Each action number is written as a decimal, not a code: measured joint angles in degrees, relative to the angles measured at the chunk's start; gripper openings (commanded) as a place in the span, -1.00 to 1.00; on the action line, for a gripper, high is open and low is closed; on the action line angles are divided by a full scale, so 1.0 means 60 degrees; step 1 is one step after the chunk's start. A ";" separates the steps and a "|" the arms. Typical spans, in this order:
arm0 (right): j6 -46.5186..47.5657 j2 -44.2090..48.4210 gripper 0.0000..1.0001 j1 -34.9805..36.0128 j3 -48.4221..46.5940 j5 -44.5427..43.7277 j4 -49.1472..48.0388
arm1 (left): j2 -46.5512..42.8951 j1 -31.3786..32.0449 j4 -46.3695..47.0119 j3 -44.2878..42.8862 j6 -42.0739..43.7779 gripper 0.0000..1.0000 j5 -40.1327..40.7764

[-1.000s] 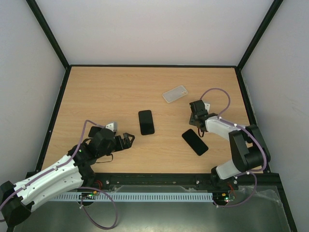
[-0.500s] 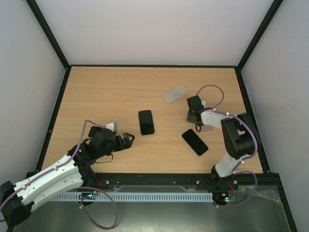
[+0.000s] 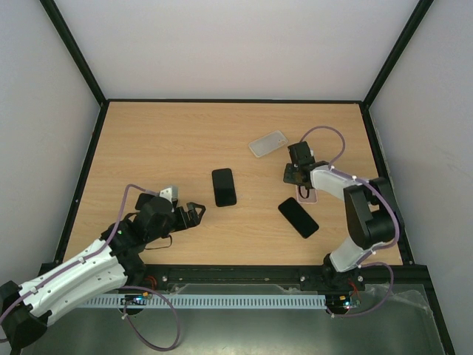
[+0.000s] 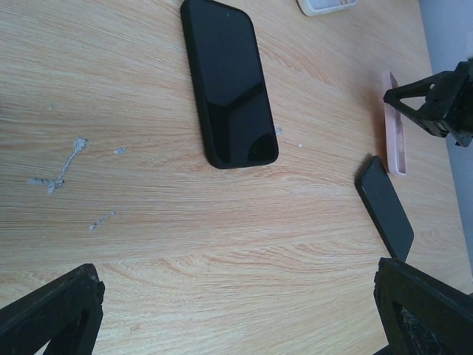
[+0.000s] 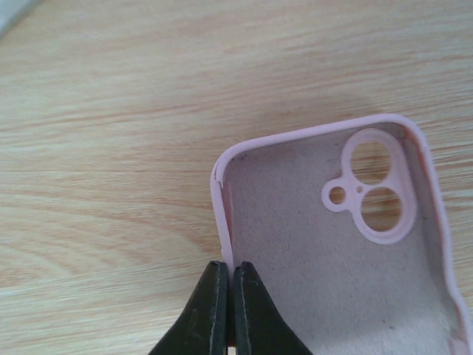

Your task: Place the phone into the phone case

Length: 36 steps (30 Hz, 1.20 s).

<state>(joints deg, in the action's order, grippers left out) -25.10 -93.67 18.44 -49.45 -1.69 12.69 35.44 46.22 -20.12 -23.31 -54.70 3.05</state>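
table [image 3: 148, 140]: wood top. All items but the pink case lie loose on it. Places below are relative to the pink case.
left gripper [image 3: 198, 211]: well apart from the pink case, off to its left toward the near edge. Fingers spread wide with nothing between them, aimed at the centre phone.
right gripper [image 5: 225, 296]: at the pink case itself. Fingers are pinched tight on one side wall, one inside the shell and one outside.
centre phone [image 4: 229, 81]: black, flat, screen up, well apart to the left of the pink case. Not gripped.
second phone [image 3: 298, 217]: black, flat, just beside the pink case on its near-edge side. Not gripped.
pink case [image 5: 318, 274]: open side up, camera cut-outs visible, no phone in it. Looks flat or barely lifted, can't tell which.
clear case [image 3: 267, 143]: near the pink case on its far-edge side, also holds no phone.
done: case grasp only, by my read.
left: pick a phone (can't tell which one fits), line it up over the open shell, press it in. Most of the task is ahead.
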 measured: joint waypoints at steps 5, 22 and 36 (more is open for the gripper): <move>-0.0259 0.0933 -0.96 0.0193 -0.0211 0.0408 0.0291 | -0.0098 -0.0004 -0.0044 -0.0004 -0.0066 0.99 0.0058; -0.2783 0.4357 -0.96 0.3483 0.1705 0.2073 0.0248 | -0.0372 -0.0047 -0.0517 -0.0051 -0.0379 0.98 0.0284; -0.5890 0.1483 -0.96 0.6641 0.2222 0.2076 -0.2987 | -0.0663 -0.0051 -0.0747 0.0095 -0.0823 0.98 0.0401</move>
<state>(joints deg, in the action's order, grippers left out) -60.45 -84.77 58.28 -36.12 10.76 -5.23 31.46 45.91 -24.60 -22.74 -59.64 5.45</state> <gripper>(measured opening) 0.024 0.993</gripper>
